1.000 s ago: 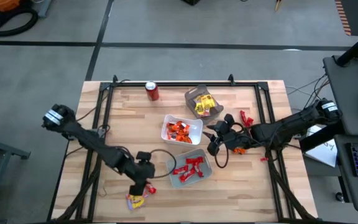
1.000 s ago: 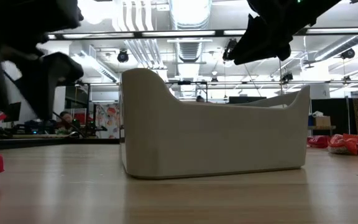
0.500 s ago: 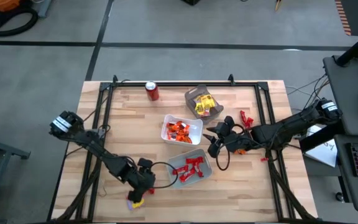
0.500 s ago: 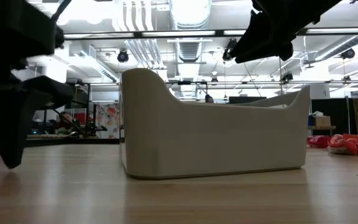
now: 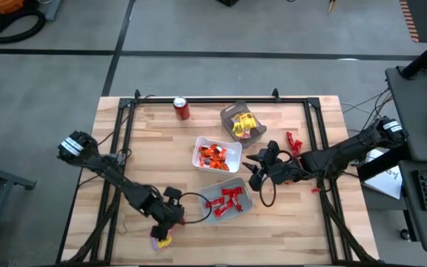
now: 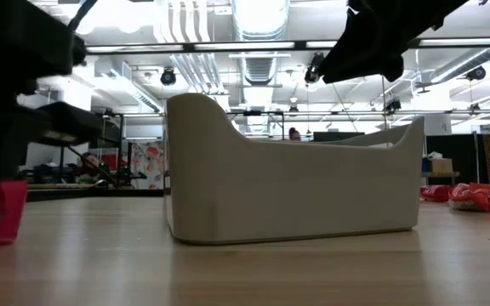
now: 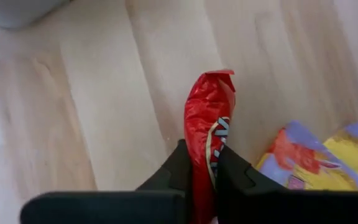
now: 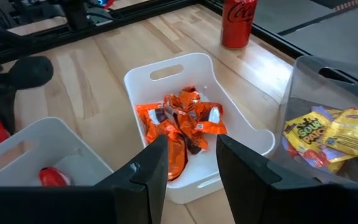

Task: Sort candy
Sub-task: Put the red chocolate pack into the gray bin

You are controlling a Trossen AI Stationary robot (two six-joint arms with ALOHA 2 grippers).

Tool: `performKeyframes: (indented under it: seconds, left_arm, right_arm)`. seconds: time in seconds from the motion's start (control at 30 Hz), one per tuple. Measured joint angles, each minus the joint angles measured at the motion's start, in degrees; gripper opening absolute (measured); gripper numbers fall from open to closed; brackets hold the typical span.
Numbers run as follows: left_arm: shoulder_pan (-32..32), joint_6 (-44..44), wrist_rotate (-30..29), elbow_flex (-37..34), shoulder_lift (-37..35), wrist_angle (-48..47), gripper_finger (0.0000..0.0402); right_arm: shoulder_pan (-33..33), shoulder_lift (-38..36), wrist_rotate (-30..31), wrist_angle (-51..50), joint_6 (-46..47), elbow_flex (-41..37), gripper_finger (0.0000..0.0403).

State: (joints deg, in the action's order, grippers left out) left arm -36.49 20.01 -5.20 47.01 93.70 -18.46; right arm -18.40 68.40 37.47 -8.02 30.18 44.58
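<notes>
Left gripper [image 7: 202,163] clamped on a shiny red wrapped candy [image 7: 207,121] at the near-left part of the wooden table [image 5: 147,148].
Right gripper [image 8: 191,155] parted, nothing between its fingers, over the white tray of orange-wrapped sweets [image 8: 182,121]; yellow-wrapped sweets [image 8: 328,134] in the neighbouring clear tub.

Grey concrete floor [image 5: 199,30]; ceiling ducts [image 6: 253,21], perhaps office desks behind.

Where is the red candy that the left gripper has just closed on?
In the high view the red candy sits pinched in the left gripper near the table's front edge, left of the grey tray, beside a yellow candy.
</notes>
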Motion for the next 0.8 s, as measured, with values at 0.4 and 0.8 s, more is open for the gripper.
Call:
performKeyframes:
  seconds: [0.4,0.8]
  left_arm:
    - [4.7,-18.8,-20.2,3.7,-12.1,3.6,0.0019]
    - [18.2,-25.2,-19.2,3.4,-5.1,35.2,0.0023]
  right_arm:
    - [-1.7,0.0,0.1,1.1,0.0,0.0,0.0129]
    - [-8.7,-0.4,-0.4,1.2,2.6,1.2,0.0123]
